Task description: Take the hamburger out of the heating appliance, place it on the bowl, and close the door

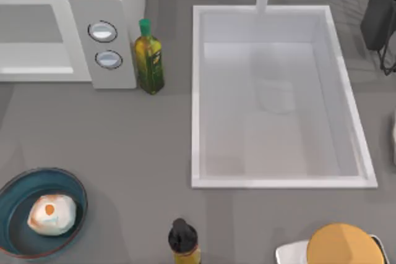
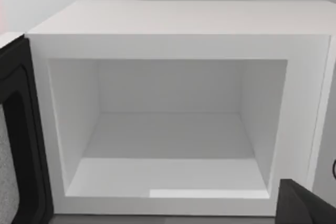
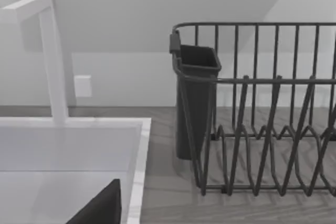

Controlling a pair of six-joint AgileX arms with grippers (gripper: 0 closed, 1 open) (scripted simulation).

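The small whitish-cream hamburger [image 1: 52, 214] with an orange spot on top sits inside the round dark teal-blue bowl [image 1: 13, 192], near the front left corner of the grey table [image 1: 124, 146]. The white boxy microwave [image 1: 105, 4] with two round silvery knobs [image 1: 103, 31] stands at the back left. In the left wrist view its cavity [image 2: 168, 129] is white inside, and the dark-faced door [image 2: 18, 145] is swung open to one side. A dark bit of the left gripper [image 2: 304, 203] pokes in just in front of the cavity, and I cannot tell if its fingers are wide or narrow. A dark bit of the right gripper [image 3: 102, 208] hangs over the big white sink [image 1: 278, 103], near the black wire dish rack [image 3: 262, 124]; I cannot tell its fingers either. A green oil bottle [image 1: 148, 60] stands just beside the microwave.
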